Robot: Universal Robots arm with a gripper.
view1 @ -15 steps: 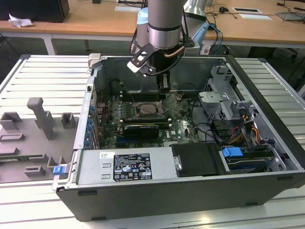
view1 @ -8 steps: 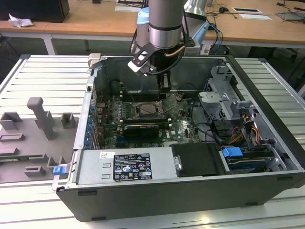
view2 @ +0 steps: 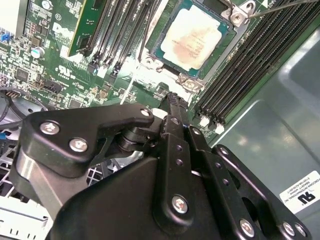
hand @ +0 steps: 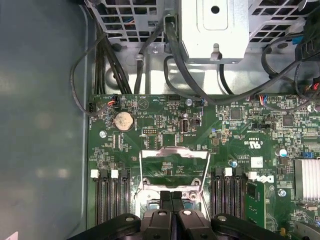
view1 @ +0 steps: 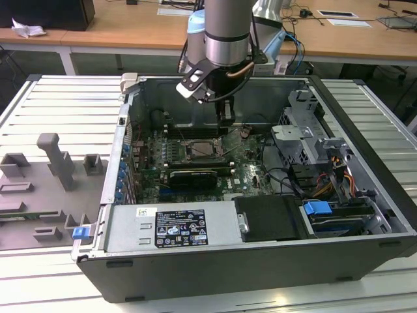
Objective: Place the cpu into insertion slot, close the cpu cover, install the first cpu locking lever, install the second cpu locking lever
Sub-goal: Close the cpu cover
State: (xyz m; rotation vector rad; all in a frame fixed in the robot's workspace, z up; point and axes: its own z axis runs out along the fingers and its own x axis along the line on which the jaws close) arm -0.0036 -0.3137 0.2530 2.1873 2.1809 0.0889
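The gripper is seen up close, fingers pressed together. The cpu is laid in the slot, just past the fingertips. The cover is swung open.

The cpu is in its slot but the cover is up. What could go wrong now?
A bump could shift the cpu, since the cpu cover stands open and nothing clamps it in the insertion slot. The hand, shut, hangs right by the cover; a crooked push might bend it or scrape the memory slots alongside.
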